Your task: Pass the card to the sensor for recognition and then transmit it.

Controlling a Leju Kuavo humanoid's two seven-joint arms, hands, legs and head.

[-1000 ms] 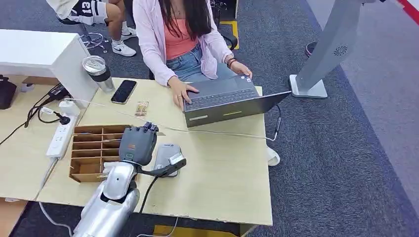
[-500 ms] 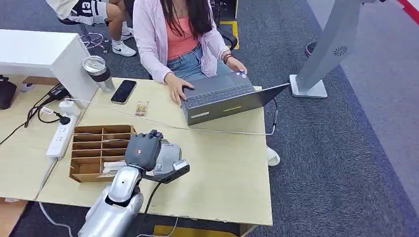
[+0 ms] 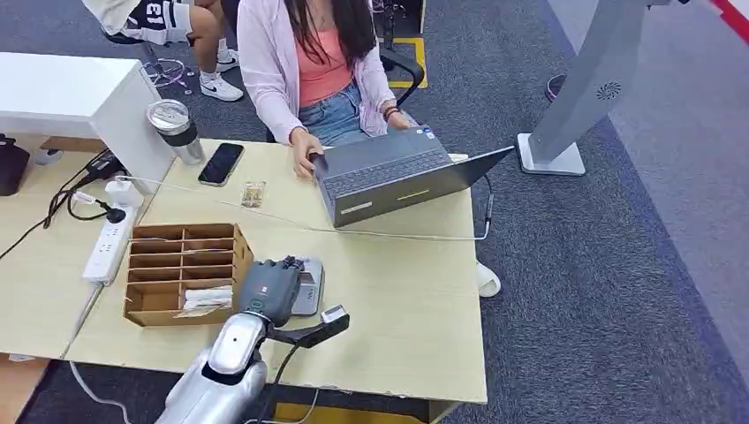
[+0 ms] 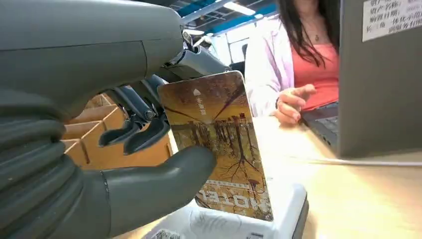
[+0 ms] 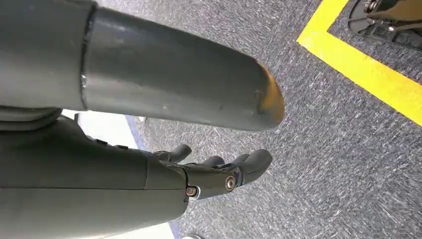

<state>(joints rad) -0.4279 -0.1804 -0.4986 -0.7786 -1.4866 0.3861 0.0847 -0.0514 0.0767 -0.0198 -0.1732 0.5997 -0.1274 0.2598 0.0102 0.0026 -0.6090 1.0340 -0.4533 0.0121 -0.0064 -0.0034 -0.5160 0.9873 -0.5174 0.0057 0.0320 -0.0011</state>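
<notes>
card [image 4: 219,149]: brownish-gold face, bare tree and root artwork across it, small white print near one end and bigger pale lettering near the other. Glossy, rounded corners, standing on edge and tilted a bit.
card location: pinched in the left robot hand [image 3: 269,290], lower edge right over the sensor [image 4: 239,224], touching or nearly so, hard to call.
left robot hand: clamped on the card, thick grey thumb [image 4: 159,181] pressed flat on the printed face, darker fingers [image 4: 142,132] curled behind it. In the head view sitting over the left side of the sensor [image 3: 308,284], palm down.
sensor: pale grey-white slab with rounded corners, lying flat on the surface [image 3: 397,300] directly under the left robot hand, small label on its near end.
right robot hand [image 5: 219,174]: hanging over grey carpet beside a yellow floor line [image 5: 368,74], nothing in it, fingers loosely apart and only slightly bent.
wooden organizer [image 3: 177,269]: just beside the left robot hand on its outer side, divided into compartments, some pale paper-like bits in the nearest ones.
laptop [image 3: 389,181]: beyond the left robot hand, across the surface, lid open, a person's hand [image 3: 305,146] at its edge.
cable [image 3: 353,231]: thin and pale, running across the surface between the left robot hand and the laptop.
further off past the organizer: phone [image 3: 221,163], tumbler [image 3: 175,128], white power strip [image 3: 108,247].
</notes>
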